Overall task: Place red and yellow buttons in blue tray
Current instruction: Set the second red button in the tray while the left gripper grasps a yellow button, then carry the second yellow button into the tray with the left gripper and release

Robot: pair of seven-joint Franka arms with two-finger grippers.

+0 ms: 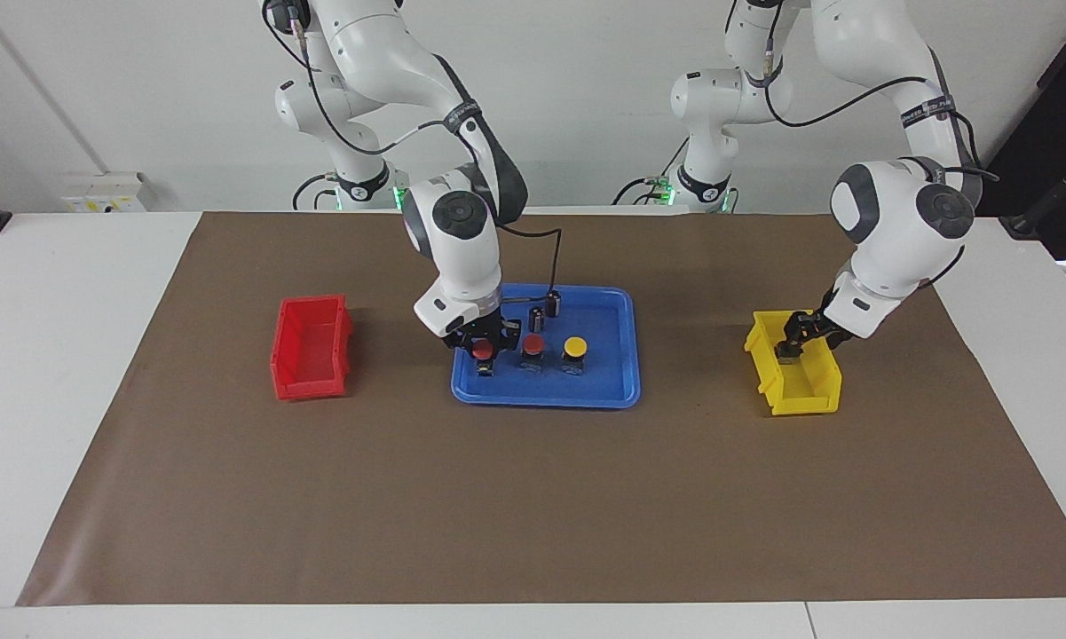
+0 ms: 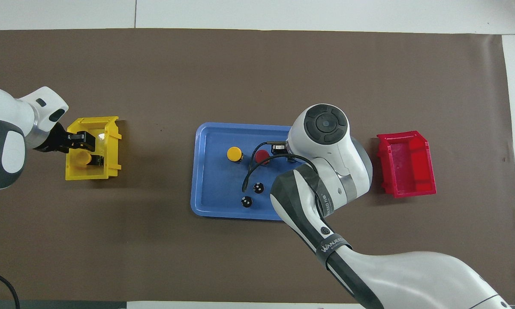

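The blue tray [image 1: 617,390] [image 2: 210,201] lies mid-table. On it stand a yellow button [image 1: 575,346] [image 2: 234,153] and a red button [image 1: 533,344] [image 2: 262,156] side by side. A second red button [image 1: 482,352] stands beside them, right under my right gripper [image 1: 484,348], which is low over the tray; my right arm hides it in the overhead view. My left gripper [image 1: 790,344] [image 2: 90,150] is over the yellow bin [image 1: 803,399] [image 2: 111,148], open, its fingers well above a second yellow button [image 2: 84,157].
Two dark capless cylinders [image 1: 553,303] [image 2: 258,187] stand in the tray, nearer to the robots than the buttons. A red bin [image 1: 311,348] [image 2: 407,165] sits toward the right arm's end of the table. Brown paper covers the table.
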